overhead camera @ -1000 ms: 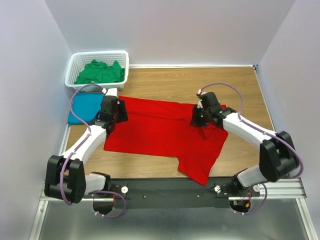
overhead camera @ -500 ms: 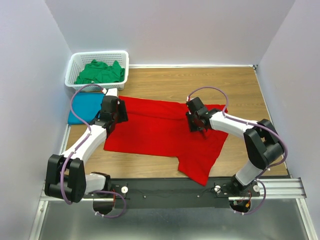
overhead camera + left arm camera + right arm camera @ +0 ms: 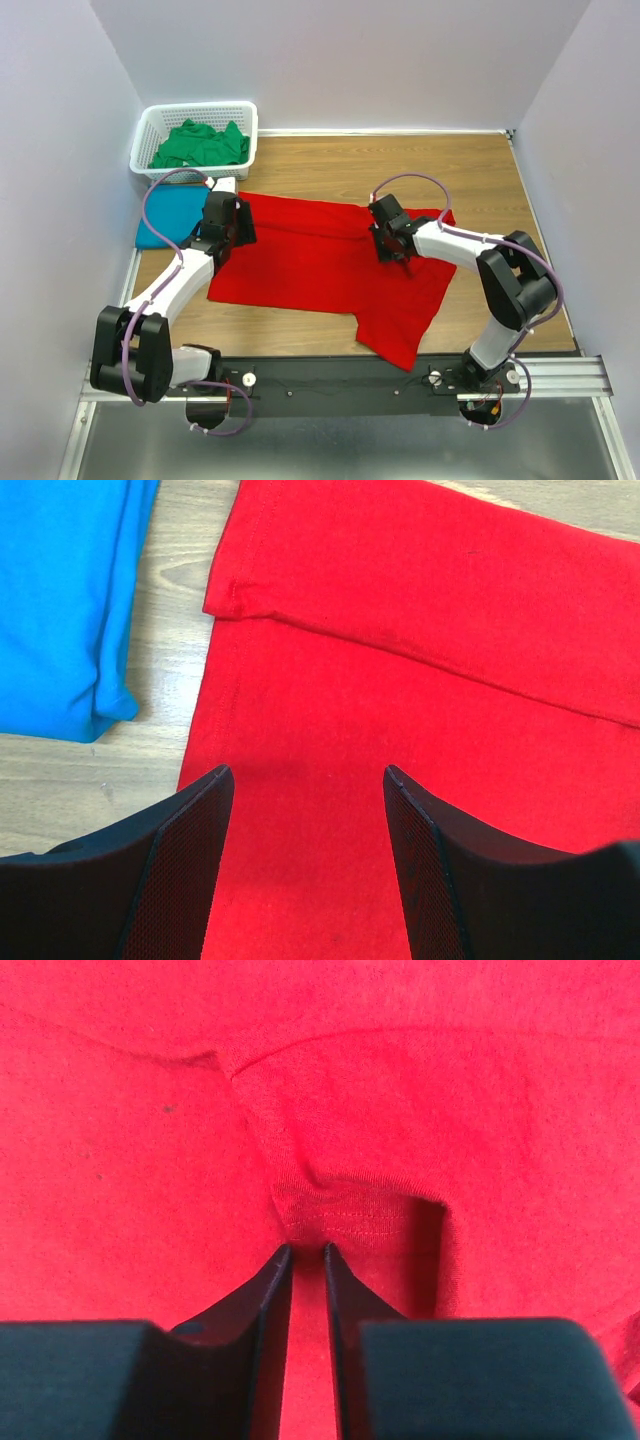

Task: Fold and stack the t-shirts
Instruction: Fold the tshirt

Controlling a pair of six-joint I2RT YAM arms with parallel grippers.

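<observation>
The bright red t-shirt (image 3: 310, 270) lies spread on the table, its lower right part hanging toward the near edge. My left gripper (image 3: 230, 236) hovers open over the shirt's left edge; in the left wrist view (image 3: 306, 772) red cloth (image 3: 430, 590) shows between the spread fingers. My right gripper (image 3: 392, 246) sits on the shirt's right part, its jaws nearly together on a folded hem (image 3: 345, 1215) of the red shirt (image 3: 140, 1160), seen in the right wrist view (image 3: 305, 1248). The teal blue t-shirt (image 3: 165, 215) lies folded at the left, also in the left wrist view (image 3: 60, 600). The green t-shirt (image 3: 200, 145) is bunched in the basket.
The white lattice basket (image 3: 148, 125) stands at the back left corner. Bare wooden table (image 3: 400, 165) lies behind the red shirt and at the right. Walls close in the table on three sides.
My right gripper has come down onto the red shirt, its jaws closing. The left arm has not moved.
</observation>
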